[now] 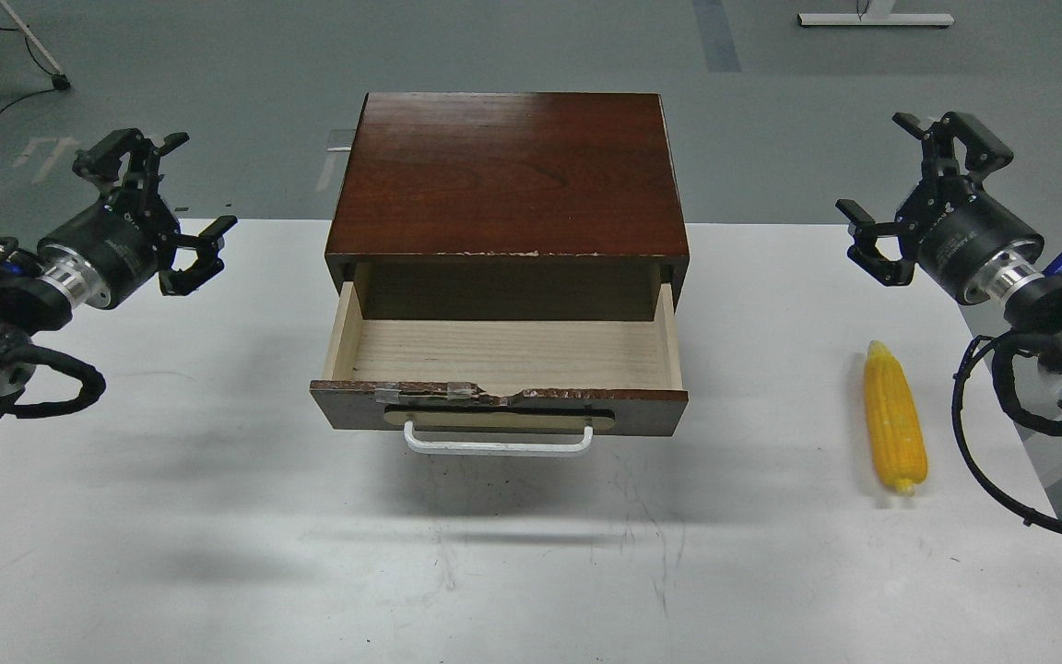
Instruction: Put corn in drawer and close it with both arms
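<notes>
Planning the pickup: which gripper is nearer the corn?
Right. The right gripper hovers high up, beyond the corn at the table's right side; the left gripper is far across, past the open drawer.

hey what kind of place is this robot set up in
Probably a robotics lab or test room: a plain white table on a grey floor, wheeled stand legs behind, and a small wooden cabinet with one corn cob as props.

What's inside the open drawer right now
Nothing visible: the drawer shows only its bare pale wood floor. Its back part, under the cabinet top, is shadowed and partly hidden. The corn lies on the table, right of the drawer.
</notes>
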